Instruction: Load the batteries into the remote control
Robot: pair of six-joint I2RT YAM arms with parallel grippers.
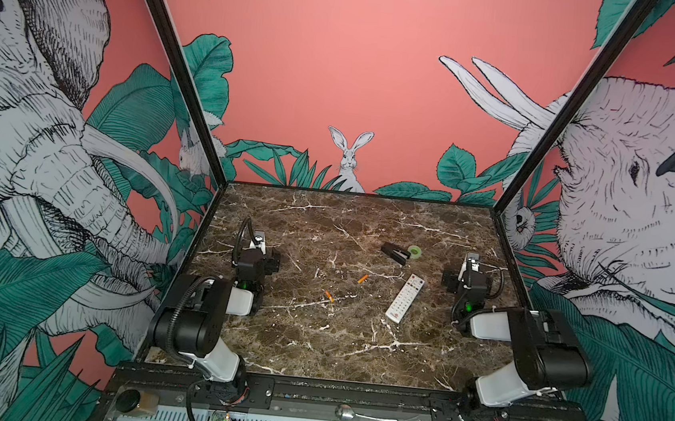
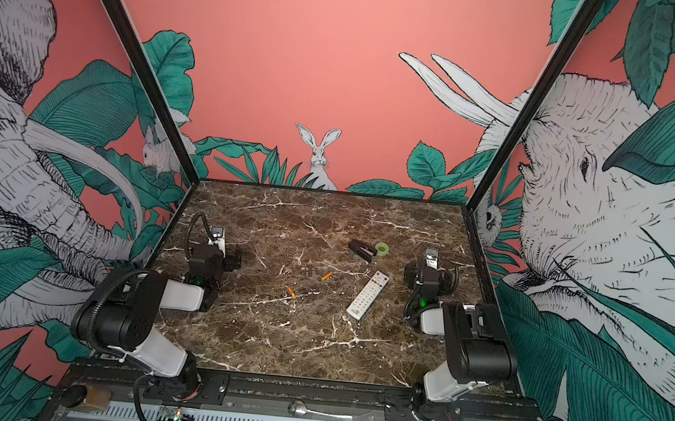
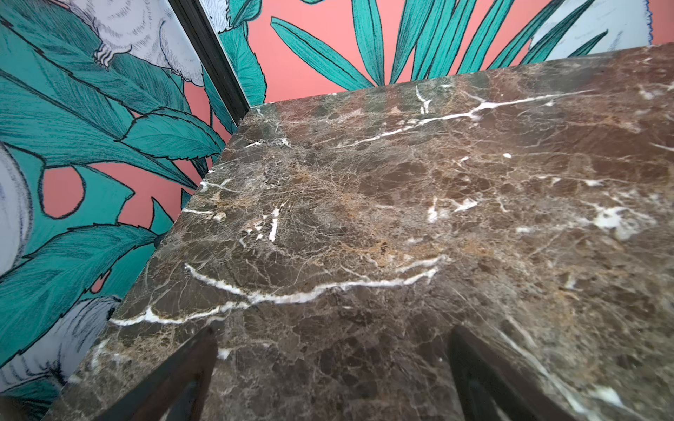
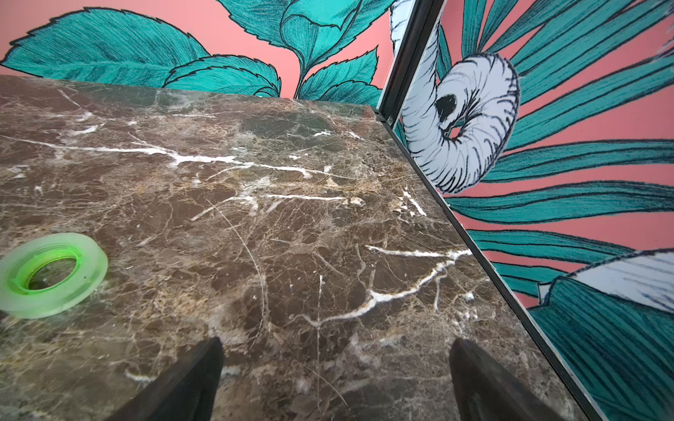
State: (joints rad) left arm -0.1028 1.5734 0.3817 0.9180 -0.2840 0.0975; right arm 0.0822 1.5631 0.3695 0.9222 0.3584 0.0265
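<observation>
While the left fingers and right fingers stand wide and empty, the remote control lies buttons-up on the desk, right of centre; batteries loose to its left.

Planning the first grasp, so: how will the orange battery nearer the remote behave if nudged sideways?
It would likely roll: the battery is a thin cylinder lying on its side on the smooth marble table. It is probably stiff and light, being far shorter than the remote control. Lying flat and slim, it may squirt out of a careless pinch.
</observation>
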